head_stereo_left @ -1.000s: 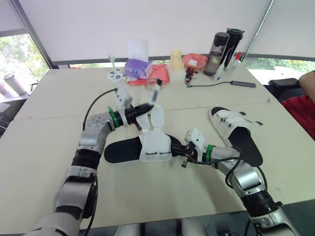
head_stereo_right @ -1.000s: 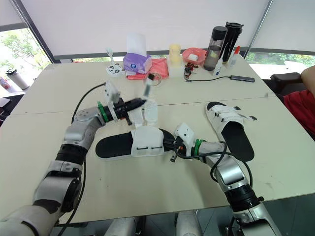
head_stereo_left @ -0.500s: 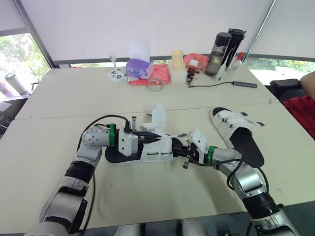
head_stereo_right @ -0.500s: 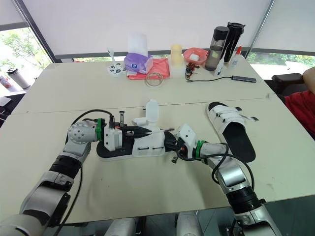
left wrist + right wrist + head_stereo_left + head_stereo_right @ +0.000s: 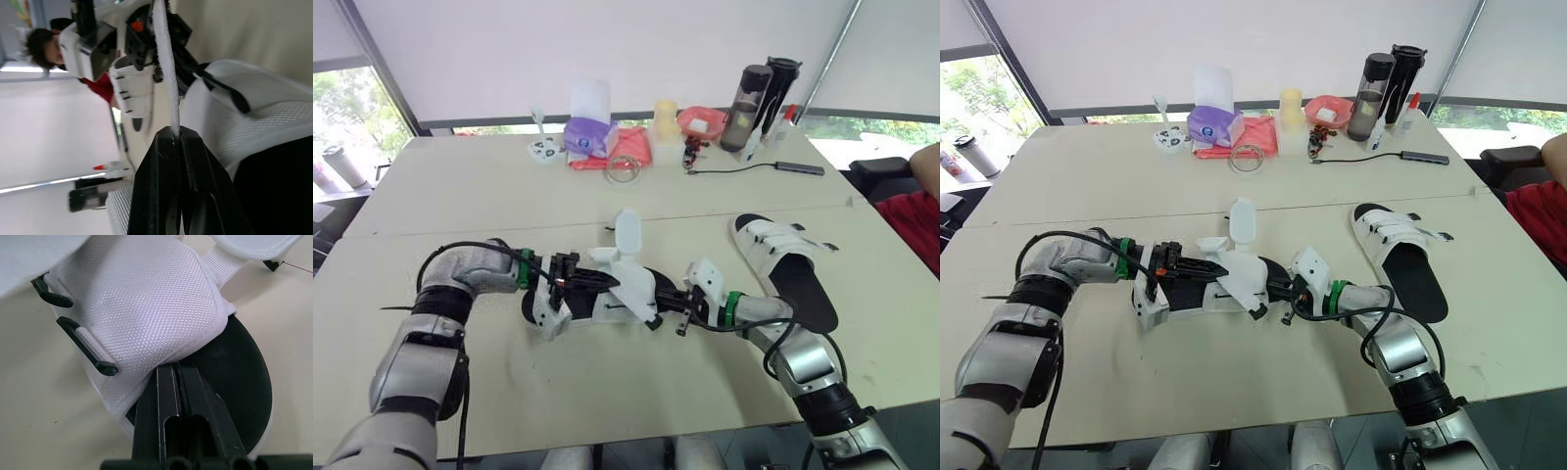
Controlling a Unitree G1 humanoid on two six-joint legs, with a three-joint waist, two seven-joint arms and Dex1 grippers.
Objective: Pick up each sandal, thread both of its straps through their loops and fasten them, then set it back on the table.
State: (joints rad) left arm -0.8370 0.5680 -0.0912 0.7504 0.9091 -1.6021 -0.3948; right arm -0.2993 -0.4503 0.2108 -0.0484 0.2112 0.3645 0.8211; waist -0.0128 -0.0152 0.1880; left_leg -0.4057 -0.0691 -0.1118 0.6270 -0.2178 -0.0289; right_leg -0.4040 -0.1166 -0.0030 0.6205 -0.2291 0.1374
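Left gripper [image 5: 178,136] pinches strap [image 5: 164,58]; right gripper [image 5: 172,369] clamps sandal [image 5: 146,298].

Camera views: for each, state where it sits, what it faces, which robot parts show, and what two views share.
Left eye view: on the head, facing forward and down at the table; both arms, left tool and right tool at the near sandal.
Right eye view: beside it; same scene, same arms.
Left wrist view: left wrist, looking along its fingers, shut on a strap.
Right wrist view: right wrist, looking along its fingers, shut on the sandal's upper.
Shared: both wrist views show that sandal.
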